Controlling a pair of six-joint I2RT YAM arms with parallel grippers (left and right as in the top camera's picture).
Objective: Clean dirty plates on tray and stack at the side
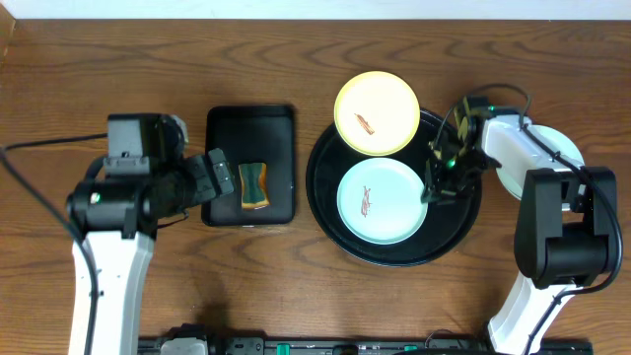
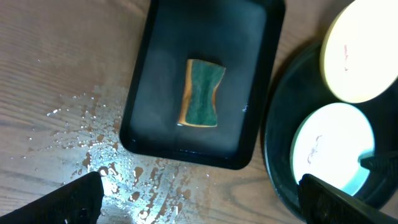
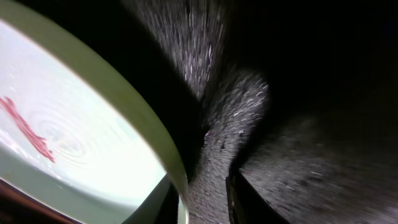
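Observation:
The round black tray (image 1: 325,187) holds a pale yellow plate (image 1: 378,113) at the back, riding on the rim, and a mint plate (image 1: 380,202) in the middle. Both carry a reddish smear. My right gripper (image 1: 439,187) is down at the mint plate's right edge. In the right wrist view the rim of that plate (image 3: 74,143) lies between the slightly parted fingers of the right gripper (image 3: 208,205), close to the left one. A third pale plate (image 1: 552,138) lies on the table to the right, partly under the right arm. My left gripper (image 2: 202,199) hangs wide open and holds nothing.
A rectangular black tray (image 1: 222,128) left of the round one holds a green and brown sponge (image 1: 253,184), which the left wrist view shows from above as the sponge (image 2: 202,93). Water drops (image 2: 106,155) wet the wood beside that tray.

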